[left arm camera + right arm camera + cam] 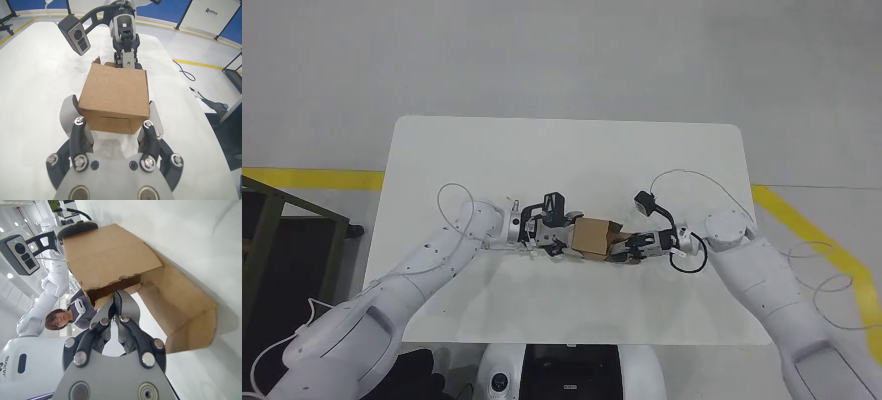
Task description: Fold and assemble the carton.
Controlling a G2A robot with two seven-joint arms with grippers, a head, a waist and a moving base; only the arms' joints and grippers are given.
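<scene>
Carton was held above the white worktop, just toward 6 o'clock of its middle, long axis running 9 to 3 o'clock. Brown cardboard, already squared up into a box shape.

The 9 o'clock end was closed, its end panel tucked in flat. The left gripper was at that end. In the left wrist view its fingers stood wide, one against each side wall of the carton, holding the closed end between them.

The 3 o'clock end was open. In the right wrist view the top panel's edge was ragged and torn, and the inside showed dark behind it. What the carton held, if anything, could not be told. A long lid flap reached out from the open end above the worktop, its end tab bent.

The right gripper was at the open end. Its fingers were drawn almost together, tips right at the ragged edge of the mouth. Whether they pinched cardboard could not be told. From the left wrist view the right gripper stood just beyond the carton's far edge, beside a small upright flap.
</scene>
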